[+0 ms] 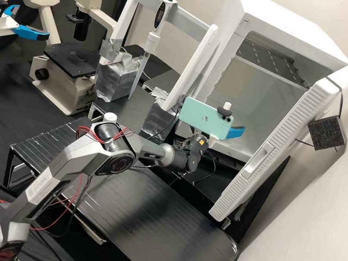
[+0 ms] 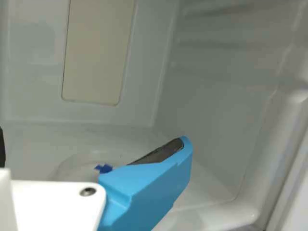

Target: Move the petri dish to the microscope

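The gripper [image 1: 235,132] was at the mouth of the white box [image 1: 286,23], far right — released, its fingers spread. The dish [image 2: 84,161], clear with a blue mark [image 2: 103,168], lay on the box floor. The microscope [image 1: 64,88] stood far left; the box door [image 1: 274,147] hung open, right.

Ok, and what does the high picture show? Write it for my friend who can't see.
A dark grey robot arm, with a mint-green smartphone mounted near its end, is at an open white cabinet. To the left, a pipette hangs upright on a frame, near a cream microscope.
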